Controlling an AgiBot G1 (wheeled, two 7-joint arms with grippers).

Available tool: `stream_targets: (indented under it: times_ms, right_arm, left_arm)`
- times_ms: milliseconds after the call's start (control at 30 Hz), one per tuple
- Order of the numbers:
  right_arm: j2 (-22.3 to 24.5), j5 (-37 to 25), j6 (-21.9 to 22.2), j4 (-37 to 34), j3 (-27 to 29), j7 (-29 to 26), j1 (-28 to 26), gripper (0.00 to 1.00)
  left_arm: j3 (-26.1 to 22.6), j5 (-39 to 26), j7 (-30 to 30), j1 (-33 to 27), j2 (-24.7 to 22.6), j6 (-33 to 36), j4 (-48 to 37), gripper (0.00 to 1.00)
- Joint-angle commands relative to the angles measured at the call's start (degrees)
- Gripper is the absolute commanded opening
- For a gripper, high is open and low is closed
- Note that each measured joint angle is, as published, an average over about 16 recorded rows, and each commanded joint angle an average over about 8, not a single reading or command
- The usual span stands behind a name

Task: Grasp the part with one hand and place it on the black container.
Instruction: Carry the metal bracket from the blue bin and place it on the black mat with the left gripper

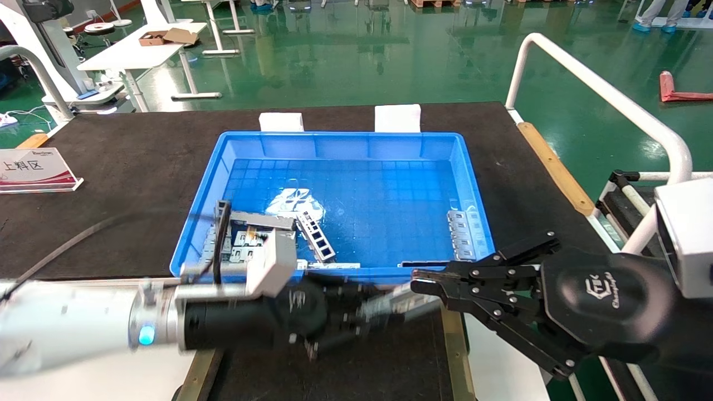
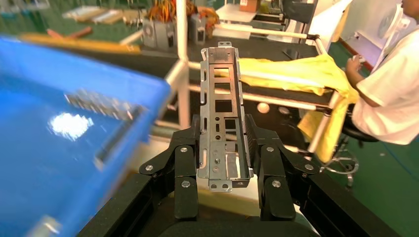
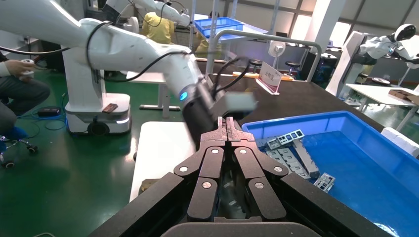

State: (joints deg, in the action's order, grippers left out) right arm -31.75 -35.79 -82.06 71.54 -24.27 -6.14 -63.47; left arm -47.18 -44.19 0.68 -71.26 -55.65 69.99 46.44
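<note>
My left gripper [image 1: 348, 317] [image 2: 222, 129] is shut on the part [image 2: 221, 98], a slim silver-grey channel strip with raised side walls and small slots. The strip sticks forward from between the fingers. In the head view the part [image 1: 398, 303] is blurred and hangs just in front of the blue bin's near rim, above the black container [image 1: 384, 362], a shallow tray with a brownish-gold side rail [image 1: 454, 345]. My right gripper [image 1: 418, 285] [image 3: 227, 123] is shut, its tips well clear of the part, above it. They do not touch it.
The blue bin [image 1: 345, 139] [image 3: 341, 123] sits on the black mat. It holds a ladder-like strip [image 1: 316, 236], tabbed plates [image 1: 462, 234] and a pile of metal pieces [image 1: 239, 242]. A white rail [image 1: 601, 92] stands at the right. A sign [image 1: 33, 170] lies at the left.
</note>
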Motion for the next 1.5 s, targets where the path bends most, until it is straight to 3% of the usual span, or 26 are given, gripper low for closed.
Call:
stream_targets:
  times_ms: [33, 333, 667, 1033, 1500]
  right_arm:
    - [0.0, 0.0, 0.0, 0.0, 0.0, 0.0, 0.0, 0.0]
    - [0.0, 0.0, 0.0, 0.0, 0.0, 0.0, 0.0, 0.0]
    - [0.0, 0.0, 0.0, 0.0, 0.0, 0.0, 0.0, 0.0]
    - [0.0, 0.0, 0.0, 0.0, 0.0, 0.0, 0.0, 0.0]
    - [0.0, 0.0, 0.0, 0.0, 0.0, 0.0, 0.0, 0.0]
  left_arm:
    - [-0.1, 0.5, -1.6, 3.1, 2.0, -1.5, 4.4, 0.0]
    - [-0.9, 1.4, -8.9, 17.1, 5.4, -19.5, 16.8, 0.0]
    - [-1.9, -0.1, -11.6, 25.9, 3.9, -37.1, 20.3, 0.0]
    - [-2.3, -0.5, -13.9, 29.0, -2.4, -52.5, 18.4, 0.0]
    - [-1.8, 1.0, -16.5, 28.4, -11.1, -63.2, 12.6, 0.0]
